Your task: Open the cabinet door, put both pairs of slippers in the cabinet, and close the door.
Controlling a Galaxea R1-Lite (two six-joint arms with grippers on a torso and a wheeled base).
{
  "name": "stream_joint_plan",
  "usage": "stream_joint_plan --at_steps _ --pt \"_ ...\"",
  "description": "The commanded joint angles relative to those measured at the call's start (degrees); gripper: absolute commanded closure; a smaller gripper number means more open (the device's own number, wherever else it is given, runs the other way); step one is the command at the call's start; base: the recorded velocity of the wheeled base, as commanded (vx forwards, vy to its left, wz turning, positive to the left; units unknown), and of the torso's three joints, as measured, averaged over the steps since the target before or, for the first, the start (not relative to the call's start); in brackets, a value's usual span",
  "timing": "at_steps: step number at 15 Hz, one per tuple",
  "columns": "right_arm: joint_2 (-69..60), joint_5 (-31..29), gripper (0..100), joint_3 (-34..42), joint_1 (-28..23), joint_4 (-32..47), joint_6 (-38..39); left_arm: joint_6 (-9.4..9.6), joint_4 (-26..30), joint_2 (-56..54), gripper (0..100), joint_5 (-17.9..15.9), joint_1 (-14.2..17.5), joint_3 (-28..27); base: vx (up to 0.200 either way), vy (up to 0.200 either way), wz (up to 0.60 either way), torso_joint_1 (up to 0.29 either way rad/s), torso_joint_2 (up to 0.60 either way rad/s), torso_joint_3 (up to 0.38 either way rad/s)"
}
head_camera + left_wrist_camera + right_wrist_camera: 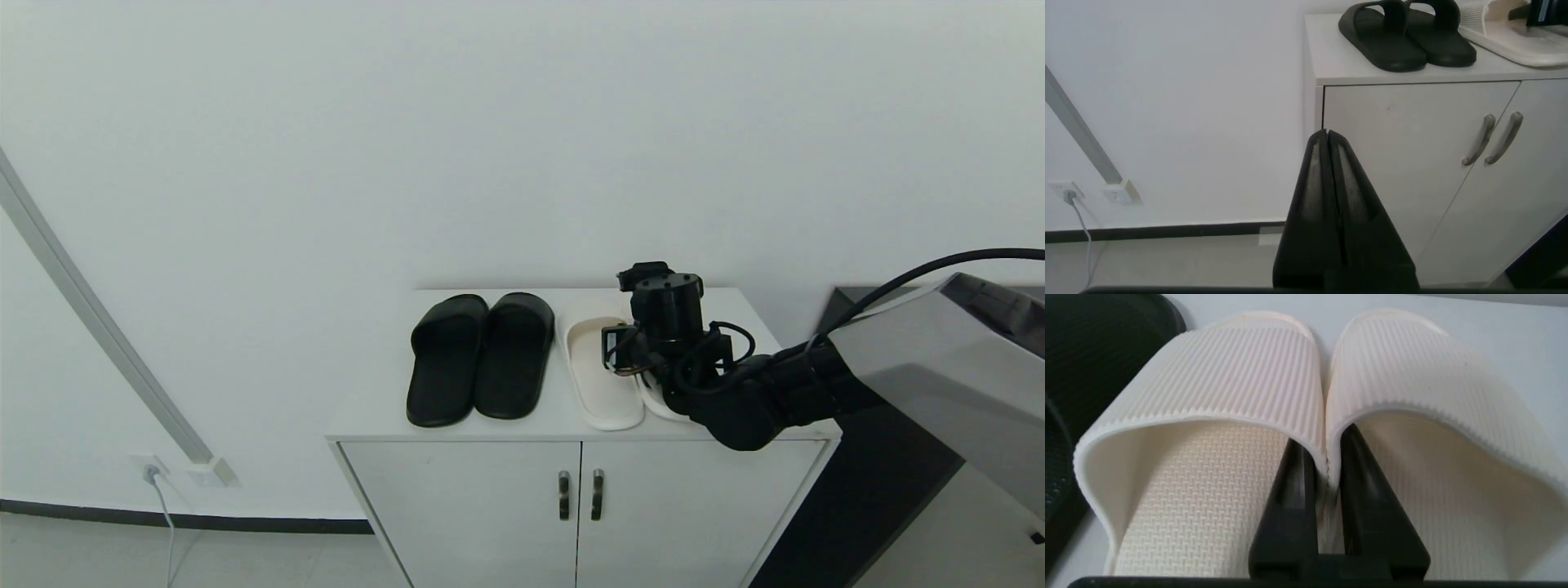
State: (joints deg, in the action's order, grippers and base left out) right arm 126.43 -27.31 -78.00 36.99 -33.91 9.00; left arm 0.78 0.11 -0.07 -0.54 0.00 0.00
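A pair of black slippers [482, 355] [1404, 28] lies on the left of the white cabinet's top [375, 425]. To their right lies a pair of white slippers [600, 376] [1233, 384], side by side. My right gripper [645, 343] [1327, 453] has one finger inside each white slipper and is shut on the two inner strap walls where they meet. Both cabinet doors are shut, with their handles [580, 494] [1490, 139] at the middle. My left gripper [1327, 135] is shut and empty, off to the left, clear of the cabinet.
The cabinet stands against a plain white wall. A wall socket with a cable [149, 472] [1068, 194] and a slanted wall conduit [98, 327] are to its left. A dark surface [849, 310] stands to the right of the cabinet.
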Motion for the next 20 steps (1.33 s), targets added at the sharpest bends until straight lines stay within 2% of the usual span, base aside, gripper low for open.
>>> stream_joint_plan --at_steps 1,4,6,9,11,13,14,20 --pt "-3.21 -0.29 100 1.62 0.02 -0.19 -0.3 0.01 -0.02 0.07 100 0.01 0.0 0.0 0.0 0.0 0.0 0.0 0.0 0.0" --pt "-8.22 -0.29 100 6.1 0.46 -0.19 -0.3 0.01 -0.02 0.07 100 0.01 0.0 0.0 0.0 0.0 0.0 0.0 0.0 0.0" --pt "-14.46 0.59 100 13.31 1.86 -0.98 -0.3 -0.08 0.07 0.07 100 0.01 0.0 0.0 0.0 0.0 0.0 0.0 0.0 0.0" --pt "-26.23 7.88 100 30.18 5.55 -6.78 -3.55 -0.08 -0.02 0.07 100 0.01 0.0 0.0 0.0 0.0 0.0 0.0 0.0 0.0" --pt "-33.18 12.37 100 38.53 7.93 -8.19 -4.43 -0.08 -0.02 0.07 100 0.01 0.0 0.0 0.0 0.0 0.0 0.0 0.0 0.0" --pt "-38.01 16.67 100 43.54 9.77 -8.19 -4.43 0.01 -0.02 0.07 100 0.01 0.0 0.0 0.0 0.0 0.0 0.0 0.0 0.0" --pt "-41.17 20.63 100 46.88 10.39 -8.1 -4.51 -0.08 -0.02 0.07 100 0.01 0.0 0.0 0.0 0.0 0.0 0.0 0.0 0.0" --pt "-41.97 21.51 100 49.26 10.39 -7.83 -4.51 -0.08 -0.02 0.07 100 0.01 0.0 0.0 0.0 0.0 0.0 0.0 0.0 0.0"
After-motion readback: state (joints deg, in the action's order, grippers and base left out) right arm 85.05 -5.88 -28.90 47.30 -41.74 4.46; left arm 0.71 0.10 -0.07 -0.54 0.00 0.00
